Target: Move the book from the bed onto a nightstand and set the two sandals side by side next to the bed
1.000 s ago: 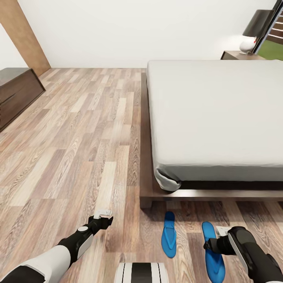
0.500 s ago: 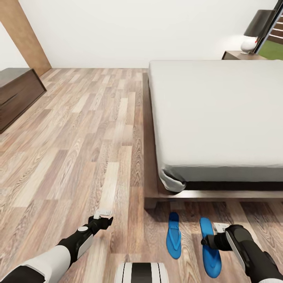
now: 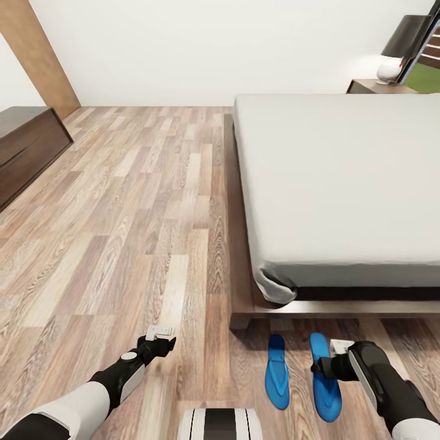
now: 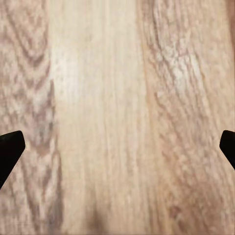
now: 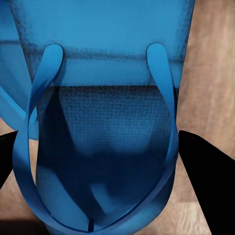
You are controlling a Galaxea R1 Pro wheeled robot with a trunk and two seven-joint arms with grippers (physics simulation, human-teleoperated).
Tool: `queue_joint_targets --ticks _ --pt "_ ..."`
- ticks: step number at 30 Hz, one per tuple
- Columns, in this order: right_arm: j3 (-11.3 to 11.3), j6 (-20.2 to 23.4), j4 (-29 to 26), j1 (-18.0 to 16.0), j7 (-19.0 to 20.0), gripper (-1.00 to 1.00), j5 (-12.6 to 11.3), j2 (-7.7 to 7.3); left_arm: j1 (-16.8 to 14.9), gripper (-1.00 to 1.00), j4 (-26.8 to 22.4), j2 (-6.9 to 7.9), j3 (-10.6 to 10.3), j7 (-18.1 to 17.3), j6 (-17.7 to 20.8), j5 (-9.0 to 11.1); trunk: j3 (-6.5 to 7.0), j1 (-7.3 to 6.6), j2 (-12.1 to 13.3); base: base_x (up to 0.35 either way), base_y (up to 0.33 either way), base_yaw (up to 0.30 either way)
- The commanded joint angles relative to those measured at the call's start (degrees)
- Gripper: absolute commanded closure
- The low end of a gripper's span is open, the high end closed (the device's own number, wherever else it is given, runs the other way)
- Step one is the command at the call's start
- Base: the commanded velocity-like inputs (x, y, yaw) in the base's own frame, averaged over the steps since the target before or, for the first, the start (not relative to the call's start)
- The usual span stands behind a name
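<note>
Two bright blue sandals lie on the wood floor just off the foot of the bed (image 3: 342,183). The left sandal (image 3: 277,371) lies free. My right gripper (image 3: 320,368) is shut on the right sandal (image 3: 322,391), its dark fingers (image 5: 208,176) pressing either side of the sole (image 5: 105,147) under the straps. An edge of the other sandal (image 5: 6,73) sits close beside it. My left gripper (image 3: 160,334) hangs open over bare floorboards (image 4: 117,122), holding nothing. The book is out of view. One nightstand (image 3: 371,86) stands past the bed's far corner.
A lamp with a dark shade (image 3: 400,43) stands on the nightstand beside a window edge. A long dark dresser (image 3: 24,150) lines the left wall. A wide stretch of plank floor (image 3: 140,201) runs between dresser and bed. The robot's base (image 3: 220,425) shows at the bottom.
My right gripper has carried the right sandal leftward, narrowing the gap to the left sandal. The camera view has shifted slightly; the left arm kept its pose.
</note>
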Motion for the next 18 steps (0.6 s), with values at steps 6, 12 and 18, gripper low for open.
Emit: queue_joint_targets --ticks 6,12,18 --pt "-0.1 0.2 3.6 -2.1 -1.0 1.00 0.2 0.03 0.0 -1.00 0.0 0.03 -0.4 -0.2 -0.2 0.6 -0.04 -0.01 0.0 0.012 0.014 0.000" --pt "-0.1 0.2 5.7 -2.9 -4.0 1.00 0.0 0.08 0.0 -1.00 0.0 0.03 -0.4 -0.2 -0.2 0.6 -0.04 -0.01 0.0 0.002 0.009 0.000" --pt "-0.1 0.3 6.5 -3.3 -4.5 1.00 0.0 0.09 0.0 -1.00 0.0 0.03 -0.4 -0.2 -0.2 0.6 -0.04 -0.01 0.0 0.000 0.121 0.000"
